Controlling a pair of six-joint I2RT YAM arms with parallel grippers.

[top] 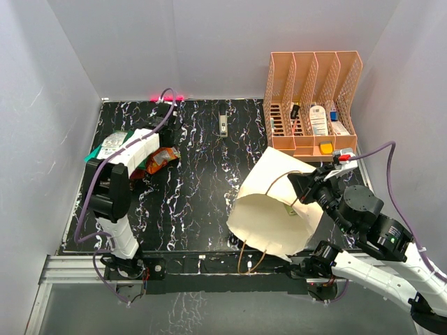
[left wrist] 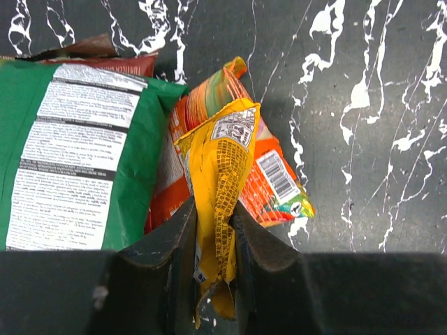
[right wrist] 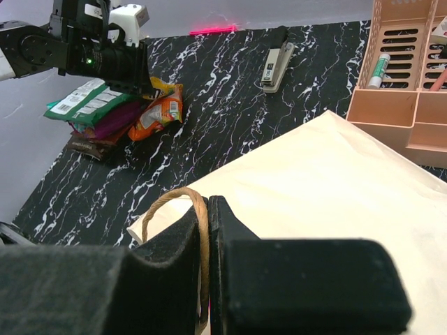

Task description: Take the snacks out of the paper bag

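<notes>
Left hand [left wrist: 215, 209] pinches yellow packet [left wrist: 222, 157] by left table [top: 202, 181] edge; right hand [right wrist: 207, 209] clamps paper bag [right wrist: 314, 181] handle [right wrist: 167, 199]

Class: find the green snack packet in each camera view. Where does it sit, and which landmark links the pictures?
Top external: green packet at far left, mid-height.
Left wrist: fills the left half.
Right wrist: upper left.
Shared landmark: the orange packet, right of it in every view.
</notes>
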